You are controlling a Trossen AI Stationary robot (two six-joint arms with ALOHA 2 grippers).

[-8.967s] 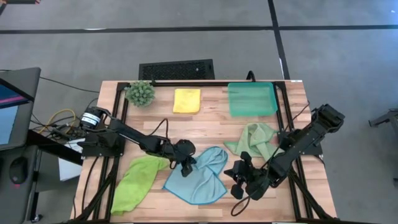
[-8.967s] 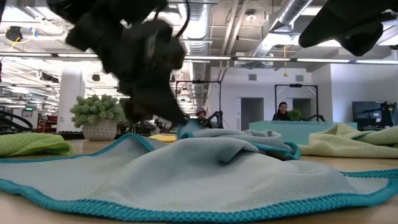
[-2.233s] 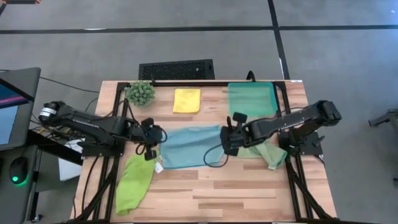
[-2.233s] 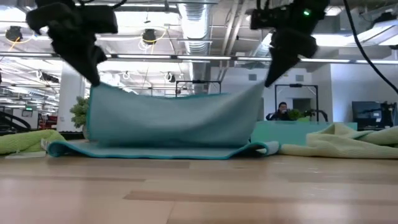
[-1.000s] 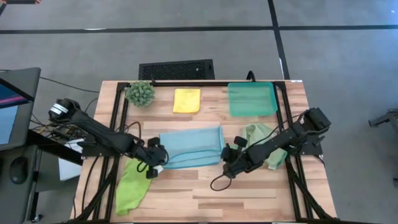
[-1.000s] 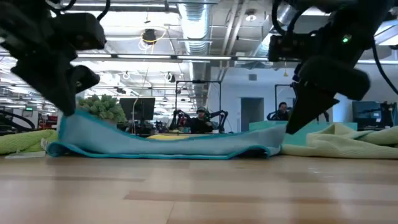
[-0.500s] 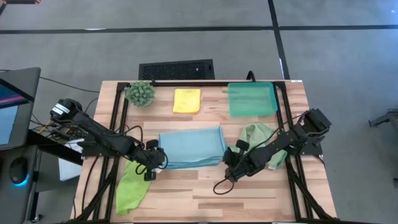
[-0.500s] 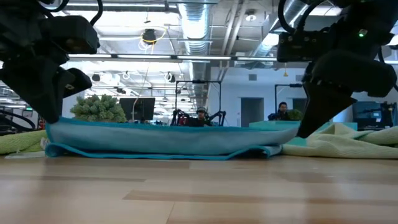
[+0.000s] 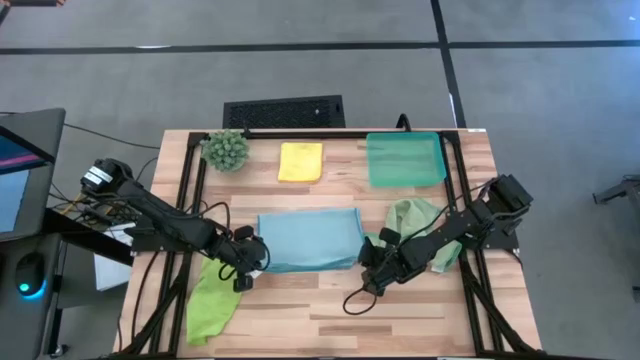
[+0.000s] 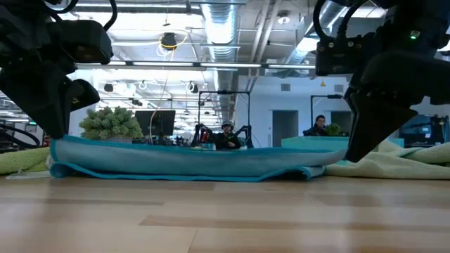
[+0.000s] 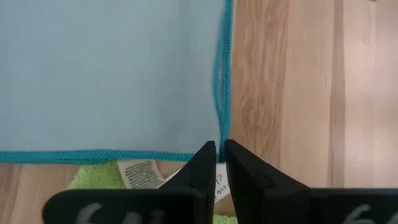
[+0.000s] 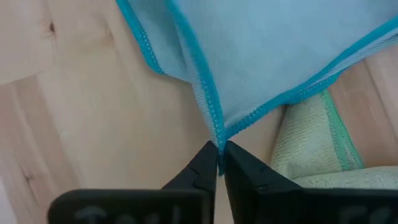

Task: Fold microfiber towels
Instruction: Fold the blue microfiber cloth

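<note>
The light blue towel (image 9: 305, 240) lies folded in two at the table's middle, its lower layer on the wood. My left gripper (image 9: 247, 268) is shut on its near left corner and my right gripper (image 9: 366, 272) on its near right corner. In the low view the upper layer (image 10: 197, 156) runs nearly level between them. The lime green towel (image 9: 213, 298) lies crumpled near the left corner, partly under the blue one. The pale sage towel (image 9: 420, 228) lies bunched beside the right arm. The yellow towel (image 9: 300, 161) rests folded at the back. My left gripper pinches the upper layer's near left corner (image 11: 220, 135) between its two fingertips, right where the two teal hems meet. The fingers slant down onto it. The corner sits a little above the table (image 10: 58, 144). My right gripper pinches the near right corner (image 12: 216, 138) at the hem's point, between its two fingertips, slanting down from the right. The corner is held just off the wood (image 10: 343, 151), with a second hemmed edge (image 12: 142, 42) lying behind it.
A teal plastic tray (image 9: 405, 160) stands at the back right and a small spiky plant (image 9: 226, 149) at the back left. Bare wood (image 9: 330, 320) stretches along the near edge. A white care label (image 11: 140, 173) shows over the lime green towel.
The towel's upper layer, which sagged in the middle and stood higher at the left, has been drawn out level between the two grippers. It now covers the lower layer almost out to its near edge. Both grippers have kept hold of their corners.
</note>
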